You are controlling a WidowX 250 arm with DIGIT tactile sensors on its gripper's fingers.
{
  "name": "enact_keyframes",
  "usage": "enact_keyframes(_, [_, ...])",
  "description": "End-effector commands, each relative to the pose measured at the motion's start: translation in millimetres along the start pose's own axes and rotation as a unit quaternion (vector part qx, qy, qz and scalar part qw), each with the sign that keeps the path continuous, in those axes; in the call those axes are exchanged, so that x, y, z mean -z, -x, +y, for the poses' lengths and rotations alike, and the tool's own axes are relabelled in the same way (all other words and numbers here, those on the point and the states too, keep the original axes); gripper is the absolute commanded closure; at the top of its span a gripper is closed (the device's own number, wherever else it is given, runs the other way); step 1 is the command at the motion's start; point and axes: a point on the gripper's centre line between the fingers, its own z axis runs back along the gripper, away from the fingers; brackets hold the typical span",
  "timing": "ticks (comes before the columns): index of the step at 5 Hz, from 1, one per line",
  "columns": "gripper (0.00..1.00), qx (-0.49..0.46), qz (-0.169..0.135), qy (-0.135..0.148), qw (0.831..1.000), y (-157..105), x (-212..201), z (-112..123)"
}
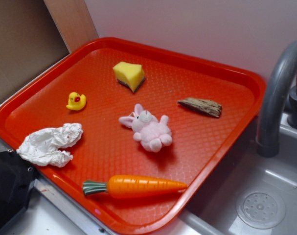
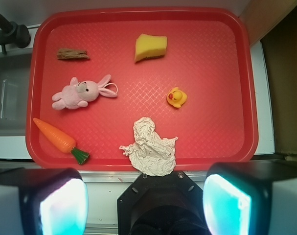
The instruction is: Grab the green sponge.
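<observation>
- Two pale, cyan-lit fingers (image 2: 60, 205) of the black gripper (image 2: 146, 208) stand wide apart, holding nothing, at the near edge of the red plastic tray (image 2: 241, 88).
- Crumpled white paper (image 2: 150, 147) lies just beyond.
- Yellow wedge-shaped green sponge (image 2: 150, 47) rests at the tray's far side, well apart from the gripper.

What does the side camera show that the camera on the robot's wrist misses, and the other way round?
Only the exterior view shows the sponge's dark scouring layer and the sink's drain. Only the wrist view shows the gripper, its two fingers wide apart, short of the tray. Both show the red tray with the green sponge, rubber duck, plush bunny, carrot, crumpled paper, wood piece, and the faucet.
</observation>
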Motion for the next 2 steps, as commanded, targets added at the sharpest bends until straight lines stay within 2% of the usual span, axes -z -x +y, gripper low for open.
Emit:
enact_keyframes(1, [0.0, 0.0, 0.0, 0.0, 1.0, 0.0, 0.0, 0.0])
enact_keyframes(2, [0.0, 0.089, -0.016, -0.014, 0.996, -27.5, 9.3, 12.9])
